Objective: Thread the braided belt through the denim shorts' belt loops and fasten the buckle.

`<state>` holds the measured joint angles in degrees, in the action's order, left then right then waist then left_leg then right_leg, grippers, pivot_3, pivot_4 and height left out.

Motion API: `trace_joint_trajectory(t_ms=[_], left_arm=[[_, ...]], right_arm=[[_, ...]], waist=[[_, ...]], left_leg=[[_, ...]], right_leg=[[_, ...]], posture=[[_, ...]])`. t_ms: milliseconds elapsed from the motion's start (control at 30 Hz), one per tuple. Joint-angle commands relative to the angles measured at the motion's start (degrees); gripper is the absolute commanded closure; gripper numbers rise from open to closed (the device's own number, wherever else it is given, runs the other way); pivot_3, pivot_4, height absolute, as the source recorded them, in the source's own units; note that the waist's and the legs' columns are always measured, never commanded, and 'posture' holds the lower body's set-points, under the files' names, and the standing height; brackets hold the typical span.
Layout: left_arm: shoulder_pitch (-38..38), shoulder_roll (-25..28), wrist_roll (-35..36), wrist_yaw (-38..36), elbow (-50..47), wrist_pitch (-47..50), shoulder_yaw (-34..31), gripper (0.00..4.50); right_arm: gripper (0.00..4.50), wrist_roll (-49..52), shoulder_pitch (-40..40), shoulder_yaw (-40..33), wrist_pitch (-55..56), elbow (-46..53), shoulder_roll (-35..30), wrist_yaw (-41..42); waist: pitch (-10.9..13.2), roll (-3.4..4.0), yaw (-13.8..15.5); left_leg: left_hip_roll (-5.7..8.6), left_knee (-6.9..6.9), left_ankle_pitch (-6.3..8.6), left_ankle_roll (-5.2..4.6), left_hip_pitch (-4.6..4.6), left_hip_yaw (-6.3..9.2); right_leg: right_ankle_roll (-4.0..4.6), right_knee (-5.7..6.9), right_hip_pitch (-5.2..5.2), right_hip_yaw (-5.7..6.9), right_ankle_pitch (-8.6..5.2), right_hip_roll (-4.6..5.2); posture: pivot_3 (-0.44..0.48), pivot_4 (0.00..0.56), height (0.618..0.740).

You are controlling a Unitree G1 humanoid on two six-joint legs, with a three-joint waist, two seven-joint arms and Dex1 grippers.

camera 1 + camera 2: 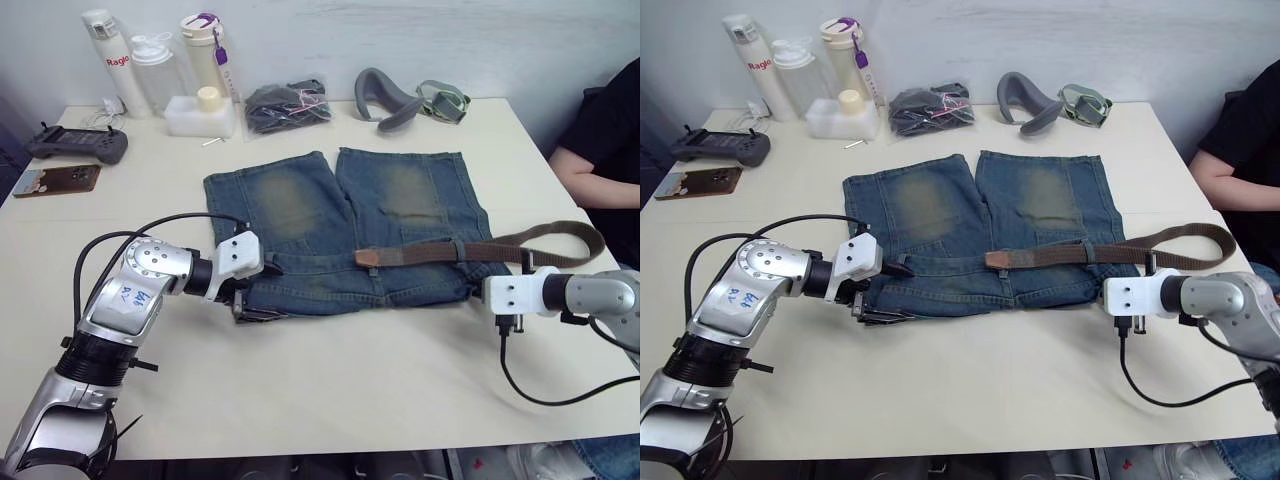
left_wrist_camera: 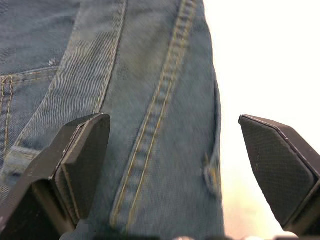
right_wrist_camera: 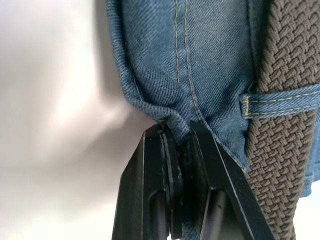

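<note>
Belt (image 1: 470,248) lies across the waist of the denim shorts (image 1: 340,225) on the table (image 1: 330,390), under one belt loop (image 3: 280,99). Right gripper (image 3: 177,137) pinches the shorts' waist corner, fingers closed on it. Left gripper (image 2: 175,150) hovers with fingers wide apart over the other waist end. If the right one pulls, the shorts could slide and the belt slip out.

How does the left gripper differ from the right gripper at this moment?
The left gripper is open, its fingers spread over the denim shorts without pinching them; the right gripper is shut on the waistband edge. The left one is at the shorts' left end, the right one at the right end, beside the braided belt passing under a belt loop. Both are at the waistband.
</note>
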<state>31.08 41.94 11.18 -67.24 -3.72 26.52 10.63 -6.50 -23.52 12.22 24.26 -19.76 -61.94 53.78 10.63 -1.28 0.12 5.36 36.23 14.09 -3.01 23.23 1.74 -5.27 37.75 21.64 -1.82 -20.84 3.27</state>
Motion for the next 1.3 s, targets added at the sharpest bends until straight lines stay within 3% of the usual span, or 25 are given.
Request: trace_joint_trajectory(t_ms=[33,133,233,333,433,533,633,733,1000,1300], left_arm=[[0.58,-0.41,1.38,-0.11,-2.2,0.73,-0.22,0.0],[0.81,-1.87,3.57,0.64,-2.91,3.09,-1.66,0.0],[2.13,-4.49,6.63,2.61,-2.69,6.27,-3.53,0.0],[3.5,-7.9,8.97,5.3,-2.6,8.24,-4.77,0.0],[4.41,-10.67,10.86,7.79,-3.48,10.35,-5.42,0.0],[4.58,-11.3,11.97,9.19,-4.42,11.81,-5.96,0.0],[4.23,-10.86,12.32,10.45,-5.35,12.51,-6.3,0.0],[3.95,-10.48,12.54,11.11,-5.97,13.06,-6.47,0.0],[2.81,-8.92,12.94,11.99,-7.75,13.69,-6.49,0.0],[2.49,-8.19,12.72,12.43,-8.18,13.27,-5.99,0.0]], right_arm=[[2.71,2.45,-0.99,-2.83,0.74,-0.56,-1.3,3.38],[1.34,6.78,-0.32,-7.82,-5.3,4.17,-3.17,4.47],[0.12,17.32,1.42,-14.95,-19.47,12.91,-0.65,3.64],[0.12,29.8,4.06,-21.04,-38.13,24.09,5.29,-2.59],[0.12,45.5,6.27,-24.61,-57.39,34.61,15.92,-16.12],[0.12,64.05,7.85,-28.54,-72.31,38.83,26.13,-30.73],[0.12,76.23,9.08,-31.74,-77.69,38.29,34.28,-44.79],[0.12,84.58,10.11,-33.89,-79.88,36.3,37.68,-52.75],[0.12,92.44,9.77,-33.68,-79.13,33.05,40.0,-61.24],[0.12,88.53,4.63,-29.62,-77.29,27.11,44.54,-58.8]], waist=[[0.0,0.01,-0.17],[0.02,0.04,-0.17],[0.05,0.08,-0.17],[0.04,0.07,-0.22],[0.0,0.0,-0.14],[0.0,0.01,-0.1],[0.0,0.01,-0.13],[0.01,0.02,-0.14],[0.01,0.03,-0.32],[0.0,0.03,-0.32]], left_leg=[[0.0,0.0,0.0,0.0,0.0,0.0],[-0.02,-0.01,0.0,0.0,0.01,0.0],[-0.02,0.04,0.01,0.0,0.01,0.0],[-0.11,0.07,0.02,0.03,0.0,0.04],[-0.16,0.08,0.05,0.13,0.0,0.12],[-0.15,0.05,0.04,0.18,0.04,0.14],[-0.13,0.05,0.03,0.18,0.04,0.14],[-0.07,0.02,0.02,0.15,0.03,0.13],[-0.08,-0.04,0.01,0.11,0.03,0.12],[-0.09,-0.1,-0.01,0.1,0.04,0.09]], right_leg=[[0.0,0.0,0.0,0.0,0.0,0.0],[0.0,0.0,0.01,0.0,0.0,-0.02],[0.0,0.03,0.01,-0.01,0.0,-0.01],[0.0,0.06,-0.02,0.0,0.0,-0.07],[0.0,0.08,-0.02,0.01,0.0,-0.13],[0.0,0.08,0.01,-0.01,0.0,-0.15],[0.0,0.08,0.01,-0.02,0.0,-0.14],[0.01,0.08,0.05,-0.04,0.0,-0.11],[0.01,0.07,0.06,-0.04,0.0,-0.11],[0.01,0.11,0.16,-0.05,-0.01,-0.12]], posture=[[0.0,0.15,0.74],[0.0,0.15,0.74],[0.0,0.15,0.74],[0.0,0.15,0.74],[0.0,0.15,0.74],[0.0,0.15,0.74],[0.0,0.15,0.74],[0.0,0.15,0.74],[0.0,0.15,0.74],[0.0,0.15,0.74]])
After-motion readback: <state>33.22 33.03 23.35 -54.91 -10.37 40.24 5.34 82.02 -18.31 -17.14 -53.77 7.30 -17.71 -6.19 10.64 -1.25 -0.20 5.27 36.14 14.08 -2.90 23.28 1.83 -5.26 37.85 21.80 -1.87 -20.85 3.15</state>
